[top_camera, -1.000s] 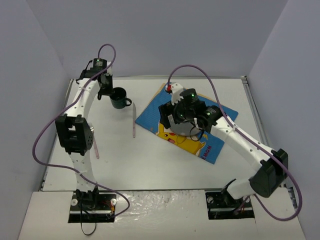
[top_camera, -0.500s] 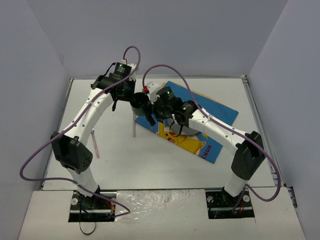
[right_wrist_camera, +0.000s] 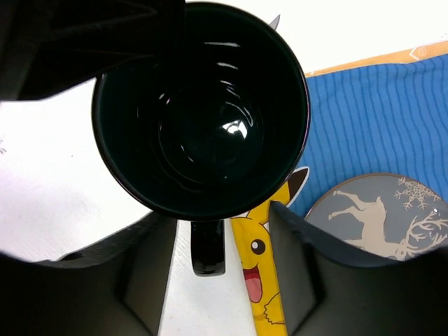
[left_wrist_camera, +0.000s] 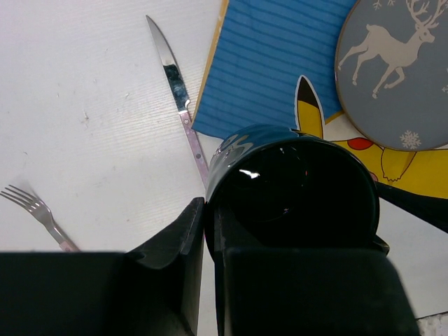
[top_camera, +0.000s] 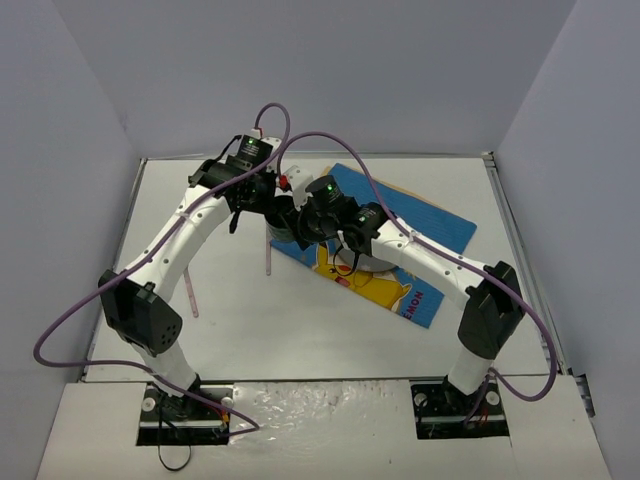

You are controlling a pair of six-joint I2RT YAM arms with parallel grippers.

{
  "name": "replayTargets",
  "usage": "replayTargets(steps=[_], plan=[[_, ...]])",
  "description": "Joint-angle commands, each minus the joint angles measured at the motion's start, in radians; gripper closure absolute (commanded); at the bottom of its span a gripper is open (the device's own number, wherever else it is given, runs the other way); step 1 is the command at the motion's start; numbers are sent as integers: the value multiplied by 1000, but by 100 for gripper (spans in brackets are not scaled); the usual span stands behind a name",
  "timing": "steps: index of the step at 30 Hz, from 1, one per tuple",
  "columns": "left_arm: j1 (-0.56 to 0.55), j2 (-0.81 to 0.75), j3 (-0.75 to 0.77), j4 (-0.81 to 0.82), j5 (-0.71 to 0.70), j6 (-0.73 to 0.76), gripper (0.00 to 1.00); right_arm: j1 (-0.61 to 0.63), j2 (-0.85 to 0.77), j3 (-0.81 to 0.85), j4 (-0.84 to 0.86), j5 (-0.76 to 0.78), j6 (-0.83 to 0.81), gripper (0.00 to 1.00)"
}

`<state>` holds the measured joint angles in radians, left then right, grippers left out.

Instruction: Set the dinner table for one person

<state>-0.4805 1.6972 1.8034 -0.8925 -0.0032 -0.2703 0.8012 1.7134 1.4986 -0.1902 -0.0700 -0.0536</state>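
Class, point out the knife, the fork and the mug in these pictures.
knife (left_wrist_camera: pixel 172 75): left wrist view, on the blade.
fork (left_wrist_camera: pixel 23 198): left wrist view, on the tines.
mug (right_wrist_camera: pixel 203 122): right wrist view, on its inner floor.

Clearance list, top view, clock centred on the mug (right_wrist_camera: pixel 203 112).
- 12–1: both wrists stacked over it; I find no gap.
- 3–4: placemat (top_camera: pixel 430 225) and plate (top_camera: pixel 372 266), low, with the right arm (top_camera: pixel 430 262) slung across them.
- 6: knife (top_camera: pixel 268 258), just beside.
- 8: fork (top_camera: pixel 191 295), well apart.
- 9–10: left arm (top_camera: pixel 190 235) bars that side.
- 6–7, towards the bases: bare table (top_camera: pixel 310 330), open between both arms.
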Motion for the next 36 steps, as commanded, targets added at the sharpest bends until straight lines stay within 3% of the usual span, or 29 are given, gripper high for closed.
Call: replayTargets(steps=[1, 6, 8, 10, 15, 22, 27, 36], plan=[[0, -99, 34, 53, 3, -18, 100, 7, 0, 34, 55, 5, -2, 53], [0, -109, 20, 53, 26, -11, 100, 7, -8, 13, 66, 18, -8, 93], [0, -118, 7, 57, 26, -9, 100, 6, -17, -5, 74, 33, -12, 100], [3, -125, -7, 66, 21, -12, 94, 5, -31, -30, 92, 45, -14, 100], [43, -161, -57, 97, 12, -30, 54, -11, -95, -125, 139, 68, 3, 100], [134, -255, -191, 174, 5, -50, 16, -109, -235, -337, 205, 113, 32, 100], [179, -377, -392, 262, -43, -40, 3, -300, -345, -462, 269, 141, 25, 100], [207, -551, -758, 411, -60, -27, 3, -752, -385, -624, 485, 46, 35, 100]])
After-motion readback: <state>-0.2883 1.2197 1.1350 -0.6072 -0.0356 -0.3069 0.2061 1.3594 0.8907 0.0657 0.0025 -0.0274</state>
